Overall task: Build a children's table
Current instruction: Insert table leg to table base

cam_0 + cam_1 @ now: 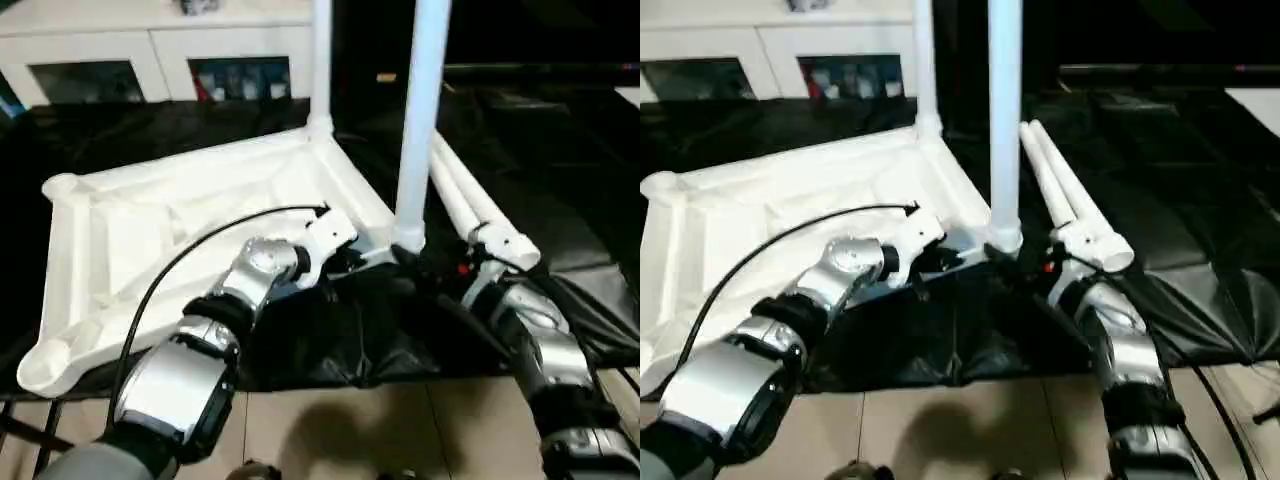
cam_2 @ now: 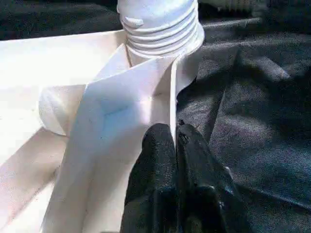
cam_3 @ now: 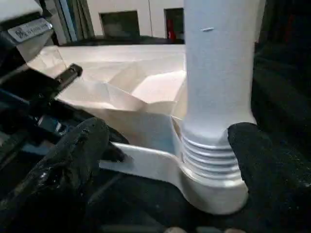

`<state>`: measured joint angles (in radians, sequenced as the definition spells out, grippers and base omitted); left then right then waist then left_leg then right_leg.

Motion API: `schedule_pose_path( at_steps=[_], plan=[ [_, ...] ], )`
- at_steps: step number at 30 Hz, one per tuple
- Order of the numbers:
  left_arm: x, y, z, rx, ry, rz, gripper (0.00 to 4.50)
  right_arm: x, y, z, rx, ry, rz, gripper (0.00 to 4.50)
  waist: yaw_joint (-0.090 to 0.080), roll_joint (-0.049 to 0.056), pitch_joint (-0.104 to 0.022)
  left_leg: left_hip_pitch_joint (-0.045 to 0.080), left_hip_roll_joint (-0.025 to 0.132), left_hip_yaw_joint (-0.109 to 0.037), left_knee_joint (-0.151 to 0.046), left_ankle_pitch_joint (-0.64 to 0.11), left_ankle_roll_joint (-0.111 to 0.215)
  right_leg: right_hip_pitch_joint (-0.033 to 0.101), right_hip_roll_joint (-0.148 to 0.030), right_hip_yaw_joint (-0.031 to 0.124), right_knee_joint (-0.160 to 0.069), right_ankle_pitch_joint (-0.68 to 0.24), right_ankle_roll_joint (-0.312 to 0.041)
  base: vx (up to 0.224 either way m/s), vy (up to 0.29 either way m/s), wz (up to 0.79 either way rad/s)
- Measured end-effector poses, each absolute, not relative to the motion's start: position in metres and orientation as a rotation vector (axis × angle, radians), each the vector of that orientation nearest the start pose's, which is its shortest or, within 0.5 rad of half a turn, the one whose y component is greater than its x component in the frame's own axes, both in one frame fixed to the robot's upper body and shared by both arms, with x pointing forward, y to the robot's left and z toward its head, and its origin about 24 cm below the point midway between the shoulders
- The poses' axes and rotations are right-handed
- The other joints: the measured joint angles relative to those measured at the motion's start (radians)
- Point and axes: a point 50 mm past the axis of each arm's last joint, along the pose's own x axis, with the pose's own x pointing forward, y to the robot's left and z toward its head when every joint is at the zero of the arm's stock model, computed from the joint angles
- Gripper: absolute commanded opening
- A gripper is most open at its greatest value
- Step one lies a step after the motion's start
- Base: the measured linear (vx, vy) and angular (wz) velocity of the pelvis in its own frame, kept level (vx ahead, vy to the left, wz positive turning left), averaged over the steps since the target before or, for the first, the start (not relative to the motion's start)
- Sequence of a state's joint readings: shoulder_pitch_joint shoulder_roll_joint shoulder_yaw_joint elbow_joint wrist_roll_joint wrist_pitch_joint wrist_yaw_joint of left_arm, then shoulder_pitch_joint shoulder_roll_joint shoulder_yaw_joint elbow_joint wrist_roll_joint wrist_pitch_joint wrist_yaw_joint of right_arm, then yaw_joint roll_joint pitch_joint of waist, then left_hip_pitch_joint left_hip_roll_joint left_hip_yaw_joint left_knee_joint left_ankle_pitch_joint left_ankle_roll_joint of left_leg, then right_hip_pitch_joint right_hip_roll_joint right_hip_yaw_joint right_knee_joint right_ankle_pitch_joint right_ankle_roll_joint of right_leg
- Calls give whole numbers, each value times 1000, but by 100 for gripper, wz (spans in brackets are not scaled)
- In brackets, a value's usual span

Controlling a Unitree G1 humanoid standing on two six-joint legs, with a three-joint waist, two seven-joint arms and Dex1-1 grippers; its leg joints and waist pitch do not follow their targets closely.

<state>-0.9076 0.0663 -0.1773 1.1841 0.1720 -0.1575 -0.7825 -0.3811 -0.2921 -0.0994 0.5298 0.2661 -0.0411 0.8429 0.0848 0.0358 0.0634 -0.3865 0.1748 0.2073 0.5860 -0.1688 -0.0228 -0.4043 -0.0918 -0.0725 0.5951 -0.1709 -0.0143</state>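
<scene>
The white table top (image 1: 150,230) lies upside down on black cloth, ribs facing up. One leg (image 1: 321,60) stands upright in the far right corner socket. A second leg (image 1: 420,120) stands in the near right socket, its threaded base (image 3: 209,160) partly showing above the socket. Two loose legs (image 1: 470,205) lie side by side on the cloth to the right. My left gripper (image 2: 176,141) is shut on the thin rim of the table top just beside that near socket. My right gripper (image 3: 167,150) is open wide around the near leg's base, one finger (image 3: 73,155) well clear of it.
A white cabinet (image 1: 150,50) with glass doors stands along the back. The black cloth (image 1: 560,220) covers the work surface and hangs crumpled over its front edge. Tiled floor (image 1: 380,420) shows below. A black cable (image 1: 170,270) arcs over my left forearm.
</scene>
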Motion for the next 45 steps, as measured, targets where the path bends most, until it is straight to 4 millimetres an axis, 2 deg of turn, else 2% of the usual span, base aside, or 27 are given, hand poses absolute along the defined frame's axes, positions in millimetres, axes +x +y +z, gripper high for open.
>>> schedule_pose_path(
  at_steps=[5,12,15,19,23,27,29,36,45],
  plan=[
    [359,63,54,413,300,-1084,0,300,-219,59,25,61,674,438,2,-5,2,0,0,0,-1,0,1,0,0,0,-1,0,1,0,0,0],
    [357,66,53,423,298,-1128,0,295,-253,71,53,68,595,445,7,-6,2,0,-1,0,0,0,1,0,0,0,-1,-1,1,0,0,0],
    [356,69,53,431,297,-1137,0,293,-261,76,38,69,580,445,6,-7,1,0,-1,0,0,0,1,1,0,0,-1,-1,1,0,0,0],
    [356,70,53,433,298,-1144,0,293,-255,79,41,66,618,445,6,-6,1,0,-1,0,0,0,1,1,0,0,0,-1,2,0,0,0],
    [355,70,53,437,298,-1168,0,298,-233,74,10,103,694,445,5,-6,1,0,-1,0,0,0,1,1,0,0,0,-1,2,0,0,0],
    [353,70,53,445,295,-1201,0,319,-204,65,-87,178,701,445,5,-6,0,-1,-1,0,1,0,0,0,0,0,1,-1,1,0,0,0],
    [352,67,53,453,293,-1219,0,324,-198,66,-113,181,696,445,12,-6,0,0,-1,0,1,0,0,2,-1,1,0,-1,2,0,0,0],
    [352,70,53,458,296,-1215,0,345,-171,68,-174,195,697,445,9,-12,0,0,-1,1,1,0,1,1,-1,1,2,-1,2,0,0,0],
    [352,73,53,461,299,-1215,0,346,-170,59,-194,240,731,366,8,-13,0,0,-1,1,2,0,1,1,-1,1,3,-1,2,0,0,0]
  ],
)
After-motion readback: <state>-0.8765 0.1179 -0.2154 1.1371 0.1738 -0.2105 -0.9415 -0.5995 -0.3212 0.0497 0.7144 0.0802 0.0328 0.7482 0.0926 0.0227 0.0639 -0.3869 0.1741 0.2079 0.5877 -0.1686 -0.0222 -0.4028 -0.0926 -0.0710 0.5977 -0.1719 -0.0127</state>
